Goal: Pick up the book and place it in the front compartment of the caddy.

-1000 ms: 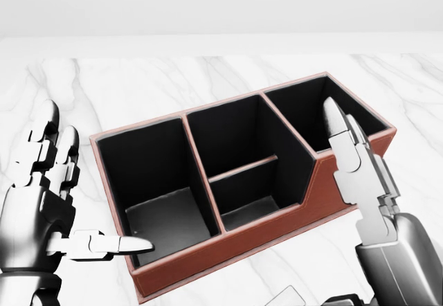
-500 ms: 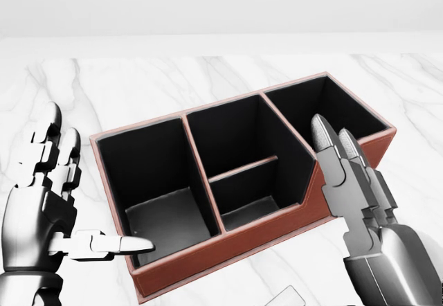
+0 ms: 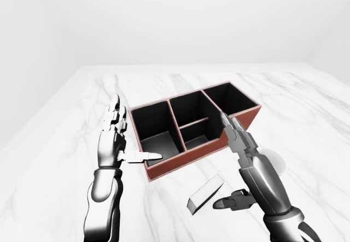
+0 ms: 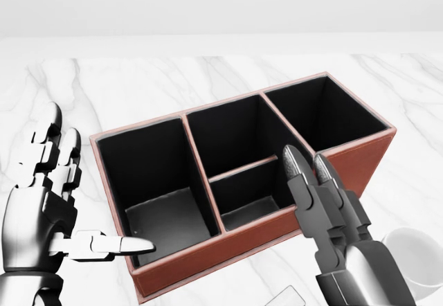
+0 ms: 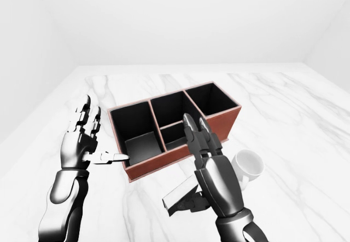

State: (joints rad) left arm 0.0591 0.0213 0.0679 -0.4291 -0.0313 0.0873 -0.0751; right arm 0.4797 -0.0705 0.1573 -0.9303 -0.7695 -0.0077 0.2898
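- My left hand (image 3: 114, 143): fingers spread, empty, thumb tip over the near-left corner of the red-brown leather caddy with black compartments (image 3: 192, 127).
- My right hand (image 3: 244, 157): fingers extended, holding nothing, above the white slab-like book (image 3: 205, 194).
- Book: flat on the white marble table (image 3: 306, 116), just below the caddy.
- White mug (image 5: 247, 164): right of my right hand.

The head view looks steeply down at close range — the caddy (image 4: 242, 181) fills it, between the left hand (image 4: 52, 209) and right hand (image 4: 332, 230). Both eye views sit farther back, facing obliquely down across the marble table (image 3: 306, 116). All three views share caddy and hands.
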